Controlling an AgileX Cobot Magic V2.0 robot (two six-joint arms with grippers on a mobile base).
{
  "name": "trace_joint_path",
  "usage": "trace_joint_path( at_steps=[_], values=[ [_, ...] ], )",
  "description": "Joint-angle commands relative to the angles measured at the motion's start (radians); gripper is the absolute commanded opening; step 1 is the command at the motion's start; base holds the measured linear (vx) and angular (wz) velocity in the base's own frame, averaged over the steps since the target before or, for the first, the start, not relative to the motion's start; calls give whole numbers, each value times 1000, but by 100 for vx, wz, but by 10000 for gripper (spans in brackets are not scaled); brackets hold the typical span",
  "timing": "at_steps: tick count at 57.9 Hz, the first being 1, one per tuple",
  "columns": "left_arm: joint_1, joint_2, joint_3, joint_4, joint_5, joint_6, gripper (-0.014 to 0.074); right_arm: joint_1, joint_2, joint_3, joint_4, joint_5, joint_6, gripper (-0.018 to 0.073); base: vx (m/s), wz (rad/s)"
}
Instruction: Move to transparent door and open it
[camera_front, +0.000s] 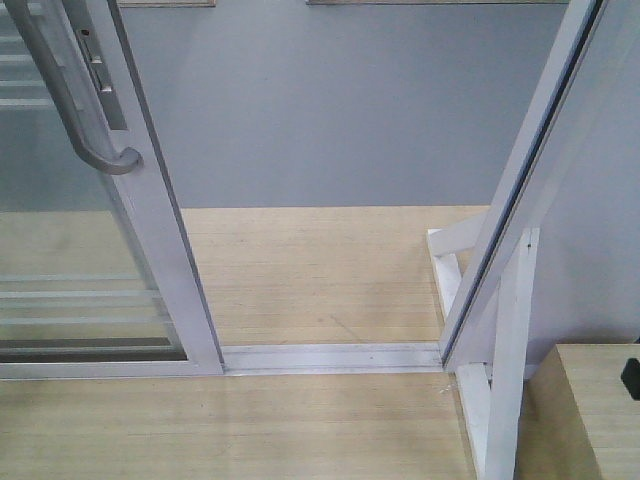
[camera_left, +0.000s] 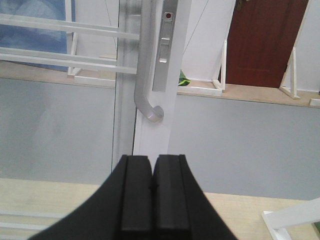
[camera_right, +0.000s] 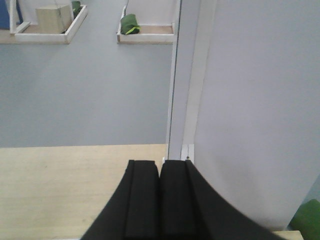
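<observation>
From the front view, the transparent door (camera_front: 90, 280) stands at the left, slid aside, its white frame leaning across the picture and thin white bars crossing the glass low down. Its curved grey pull handle (camera_front: 70, 100) runs down the frame edge and hooks at the bottom, beside a slim lock plate (camera_front: 97, 72). A floor track (camera_front: 330, 357) runs from the door's foot to a second white-framed panel (camera_front: 520, 190) at the right, leaving an open gap between them. Pale wooden floor (camera_front: 300, 270) lies on both sides of the track, and a grey floor area (camera_front: 330, 110) beyond. A white brace (camera_front: 500, 370) props the right panel, and a light wooden box (camera_front: 600, 410) sits in the lower right corner. Only a small black part of the right arm shows here, at the right edge.

In the left wrist view, the left gripper (camera_left: 152, 197) fills the bottom, its black jaws pressed together with nothing between them. Straight ahead and above, apart from the jaws, hangs the hooked end of the door handle (camera_left: 147, 90) on the white frame, with the lock plate (camera_left: 164, 50) just beside it. A dark red door (camera_left: 265, 42) stands far behind.

In the right wrist view, the right gripper (camera_right: 159, 200) likewise has its jaws together, empty. It faces the edge of the handle-less panel (camera_right: 187, 75), with wooden floor (camera_right: 65, 185) below and a green object (camera_right: 131, 24) in a white tray far off.
</observation>
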Motion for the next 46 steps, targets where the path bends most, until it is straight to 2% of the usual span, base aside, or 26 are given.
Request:
trace_joint_path(
  at_steps=[1,10,20,29,46],
  values=[
    [-3,-3,23,-9,-77,-9,-6,-29,-86,50,19,-95,-40,-11,0,0],
    [-3,-3,23,-9,-77,-9,-6,-41,-233,172,132,-129,-130,-8,0,0],
    [-3,-3,23,-9,-77,-9,-6,-43,-305,198,90,-104,-136,-8,0,0],
    [-3,-2,23,-9,-77,-9,-6,-40,-307,198,125,-113,-129,-8,0,0],
    [-3,-2,23,-9,-77,-9,-6,-40,-306,198,125,-116,-130,-8,0,0]
  ],
)
